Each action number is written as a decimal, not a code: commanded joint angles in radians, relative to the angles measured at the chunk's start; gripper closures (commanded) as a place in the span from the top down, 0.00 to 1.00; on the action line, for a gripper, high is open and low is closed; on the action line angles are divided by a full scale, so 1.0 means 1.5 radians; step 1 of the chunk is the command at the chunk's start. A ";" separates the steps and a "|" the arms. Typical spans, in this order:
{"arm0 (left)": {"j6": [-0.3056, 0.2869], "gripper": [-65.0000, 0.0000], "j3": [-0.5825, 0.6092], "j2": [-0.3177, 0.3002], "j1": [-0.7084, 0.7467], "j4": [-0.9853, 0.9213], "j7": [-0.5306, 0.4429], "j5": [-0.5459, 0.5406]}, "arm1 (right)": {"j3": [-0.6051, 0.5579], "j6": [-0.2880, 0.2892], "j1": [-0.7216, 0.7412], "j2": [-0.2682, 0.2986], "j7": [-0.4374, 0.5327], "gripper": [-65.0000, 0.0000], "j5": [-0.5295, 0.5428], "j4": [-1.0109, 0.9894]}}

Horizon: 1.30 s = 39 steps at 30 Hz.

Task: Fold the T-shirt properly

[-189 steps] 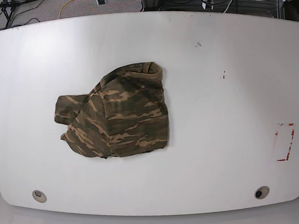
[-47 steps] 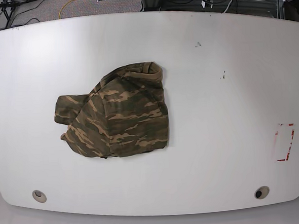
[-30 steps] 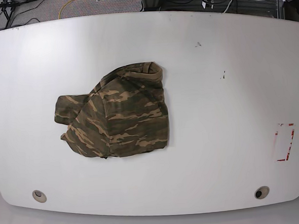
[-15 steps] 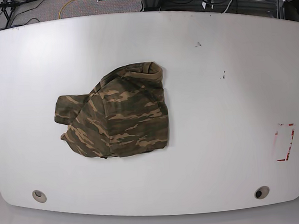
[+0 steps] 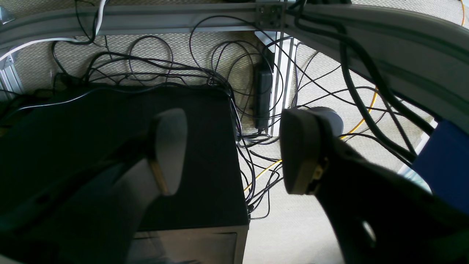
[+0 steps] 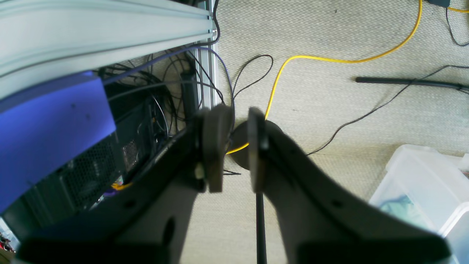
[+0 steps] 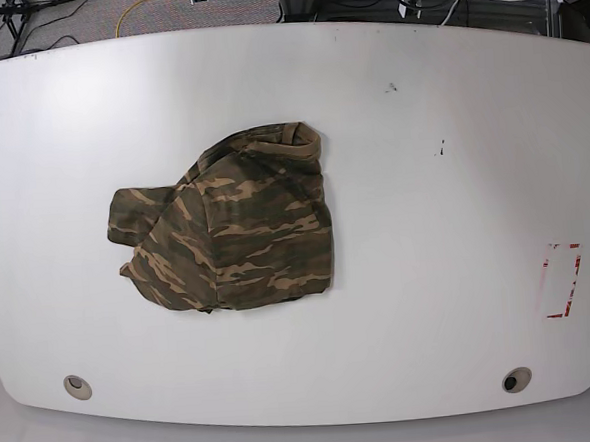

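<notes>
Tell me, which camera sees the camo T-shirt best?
The base view. The T-shirt lies there whole, crumpled on the white table. Both wrist views show none of it, only their own grippers, cables and carpet floor.

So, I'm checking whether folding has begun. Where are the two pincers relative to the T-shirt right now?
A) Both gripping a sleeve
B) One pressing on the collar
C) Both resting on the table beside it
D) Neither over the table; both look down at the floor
D: the T-shirt lies alone on the table, while the left pincer and right pincer hang over carpet and cables.
</notes>
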 commanded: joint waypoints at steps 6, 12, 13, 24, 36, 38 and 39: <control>-0.002 0.58 -0.001 -0.004 0.001 0.002 0.000 0.002 | -0.001 -0.004 -0.002 0.006 0.005 0.16 0.004 0.005; -0.003 0.58 -0.001 -0.004 0.002 0.005 -0.001 0.002 | 0.000 -0.001 -0.010 0.007 -0.002 0.16 0.008 0.022; -0.003 0.58 -0.001 -0.004 0.002 0.005 -0.001 0.002 | 0.000 -0.001 -0.011 0.007 -0.002 0.16 0.008 0.025; -0.004 0.58 -0.004 -0.009 0.032 0.043 -0.001 0.002 | -0.001 -0.001 -0.071 0.013 -0.005 0.17 0.009 0.113; -0.001 0.57 -0.020 -0.010 0.105 0.148 -0.008 0.003 | 0.002 0.004 -0.129 0.007 -0.009 0.17 0.008 0.188; -0.001 0.57 -0.020 -0.010 0.115 0.165 -0.009 0.004 | 0.003 0.004 -0.138 0.007 -0.008 0.17 0.008 0.201; 0.000 0.57 -0.019 -0.010 0.120 0.174 -0.009 0.004 | 0.003 0.004 -0.143 0.006 -0.008 0.17 0.007 0.207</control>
